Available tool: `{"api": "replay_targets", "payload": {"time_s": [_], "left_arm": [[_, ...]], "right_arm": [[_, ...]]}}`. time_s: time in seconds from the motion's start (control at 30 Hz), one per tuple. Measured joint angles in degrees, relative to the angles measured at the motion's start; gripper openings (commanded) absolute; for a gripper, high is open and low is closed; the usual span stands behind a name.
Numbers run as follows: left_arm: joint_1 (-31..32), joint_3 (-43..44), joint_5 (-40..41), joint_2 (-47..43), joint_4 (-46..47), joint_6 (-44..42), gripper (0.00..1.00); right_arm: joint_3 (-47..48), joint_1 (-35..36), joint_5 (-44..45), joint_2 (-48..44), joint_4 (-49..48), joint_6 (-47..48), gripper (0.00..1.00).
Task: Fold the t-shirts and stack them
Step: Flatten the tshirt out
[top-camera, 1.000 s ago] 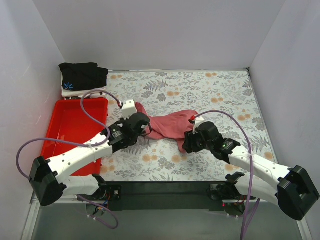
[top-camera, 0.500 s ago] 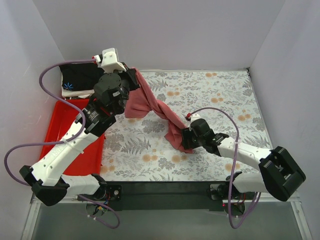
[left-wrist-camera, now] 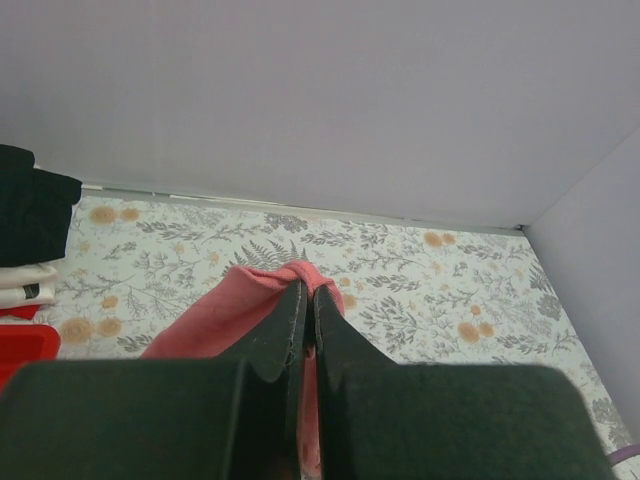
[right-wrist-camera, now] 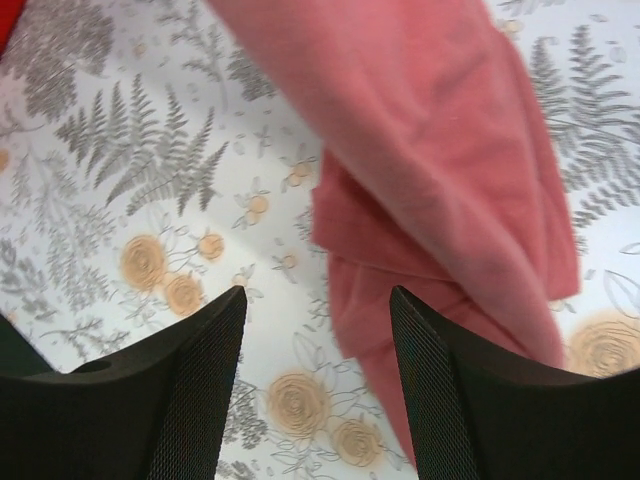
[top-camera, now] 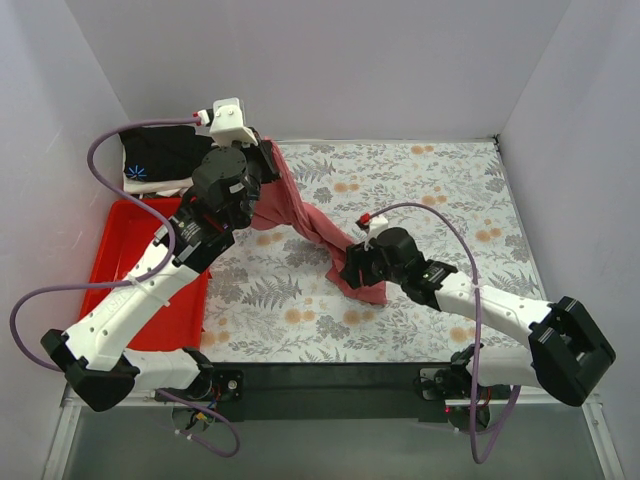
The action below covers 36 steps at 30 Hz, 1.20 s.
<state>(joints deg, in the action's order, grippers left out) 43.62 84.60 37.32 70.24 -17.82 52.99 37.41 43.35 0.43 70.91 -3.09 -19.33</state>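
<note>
We see the salmon-red t-shirt (top-camera: 312,222) as a twisted band that runs slantwise over the desk (top-camera: 430,190). Its upper end is lifted off the surface near the back left corner. Its lower end lies bunched on the flowered cover, near the middle of the front half. The cloth is rolled on itself along its length, so we cannot tell where the sleeves or the collar are.

The left pincer (left-wrist-camera: 307,295) is pressed together on the upper end. In the left wrist view a small fold of pink cloth comes out just above the two dark fingertips, and the rest hangs down under them. The left arm is raised high, and its wrist is close to the back wall.

The right pincer (right-wrist-camera: 316,295) is spread. In the right wrist view its two fingers (right-wrist-camera: 205,380) stand well apart, and nothing is between them. The bunched lower end of the shirt lies just beyond them on the desk. We cannot tell whether the fingertips touch the cloth.

The black t-shirt (top-camera: 165,152), with its small blue starburst mark, sits folded in the back left corner on top of the white t-shirt (top-camera: 150,186). The red tray (top-camera: 120,250) is just in front of this pile, along the left edge, partly under the left arm.
</note>
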Motion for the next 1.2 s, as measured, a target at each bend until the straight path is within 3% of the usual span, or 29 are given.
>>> {"api": "replay_targets", "payload": {"time_s": [0.23, 0.57, 0.67, 0.8, 1.0, 1.2], "left_arm": [[0.0, -0.8, 0.0, 0.0, 0.2, -0.3, 0.0], [0.0, -1.0, 0.1, -0.3, 0.3, -0.6, 0.0], [0.0, -1.3, 0.2, -0.8, 0.3, -0.7, 0.0], [0.0, -1.6, 0.6, -0.9, 0.3, -0.9, 0.0], [0.0, -1.7, 1.3, -0.9, 0.3, -1.4, 0.0], [-0.1, -1.7, 2.8, -1.1, 0.4, -2.6, 0.0]], "right_arm": [[2.3, 4.3, -0.7, 4.9, -1.6, 1.3, 0.54], [7.8, 5.2, 8.6, 16.7, -3.7, 7.0, 0.53], [8.3, 5.8, 11.3, 18.7, -4.6, 8.2, 0.43], [8.7, 6.7, 15.4, 20.3, -4.8, 9.6, 0.02], [8.7, 7.0, 19.1, 18.6, -4.2, 10.2, 0.01], [8.8, 7.0, 21.3, 8.5, 1.5, 10.4, 0.03]]}}
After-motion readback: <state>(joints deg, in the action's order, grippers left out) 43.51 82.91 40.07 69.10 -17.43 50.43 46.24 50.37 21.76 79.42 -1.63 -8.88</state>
